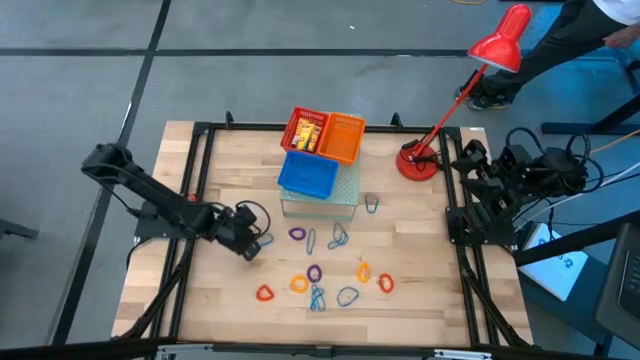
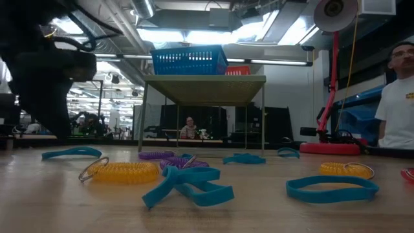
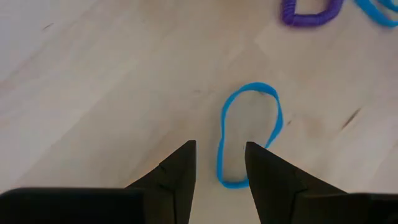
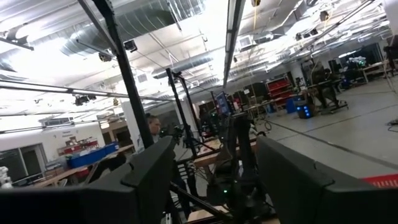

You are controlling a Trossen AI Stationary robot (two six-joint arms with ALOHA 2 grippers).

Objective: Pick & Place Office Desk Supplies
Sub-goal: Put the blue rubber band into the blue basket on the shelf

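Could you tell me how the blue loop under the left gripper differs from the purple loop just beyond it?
The blue loop is a thin, smooth band; the purple loop is thicker and ribbed like a coil. The blue loop lies right before the left gripper, whose jaws are open; the purple loop lies farther off. Both lie flat on the table.

Red basket (image 2: 238, 70) mostly hidden behind the blue basket (image 2: 189, 61); right-hand red loop (image 2: 408, 173) cut off by the edge.

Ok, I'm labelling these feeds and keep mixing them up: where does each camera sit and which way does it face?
High: overhead, straight down on table; both arms show.
Low: tabletop height, level across the loops toward the room; an arm looms dark at the picture's left.
Left wrist: looks down past open left fingers at a blue loop, also in high.
Right wrist: past open right fingers into the room.
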